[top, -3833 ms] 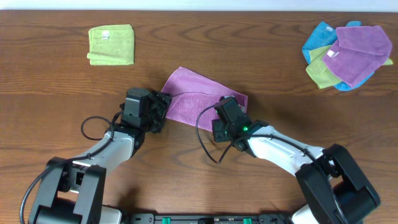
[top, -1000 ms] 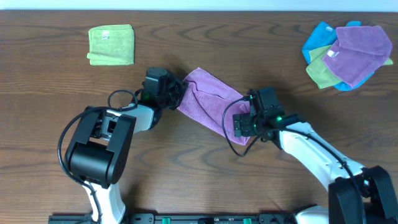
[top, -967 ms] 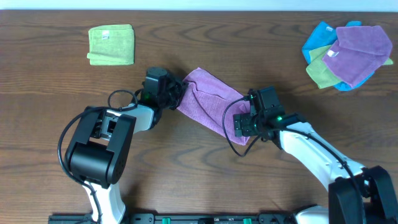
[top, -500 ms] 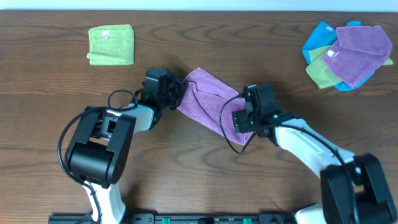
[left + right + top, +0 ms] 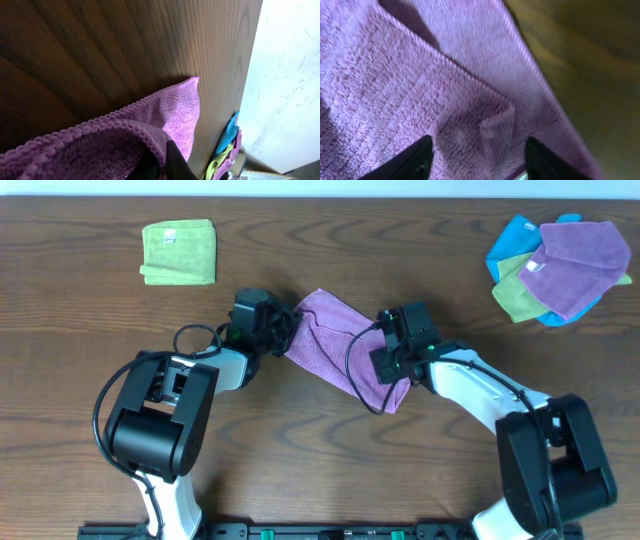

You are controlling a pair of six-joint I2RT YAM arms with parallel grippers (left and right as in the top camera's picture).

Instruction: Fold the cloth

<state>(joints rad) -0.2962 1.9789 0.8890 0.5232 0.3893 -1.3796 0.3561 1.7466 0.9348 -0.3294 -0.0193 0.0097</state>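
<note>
Change: right arm (image 5: 470,380) has shifted left and far since half a second ago. Its head now sits over the right half of the cloth (image 5: 335,340) rather than over the near-right end. That end has not followed and lies where it was.
Meaning: judged a release, not a carried fold. The cloth looks doubled lengthwise only, with a cross fold not yet made.
Cloth position: mid-desk (image 5: 300,240), a diagonal band running from far-left to near-right between the two arms. The right wrist view shows a small turned-up corner on its surface.
Right jaws: parted. The fingertips (image 5: 417,157) stand wide apart with the cloth lying flat beyond them and nothing pinched.
Left jaws: judged clenched on the cloth's far-left edge. The left wrist view shows the hem lifting off the desk toward one dark finger; the other finger is not visible.
Left arm (image 5: 215,365): unmoved, wrist low at the cloth's left end.
Right arm pose: stretched leftward low over the desk, wrist tipped down onto the cloth.
</note>
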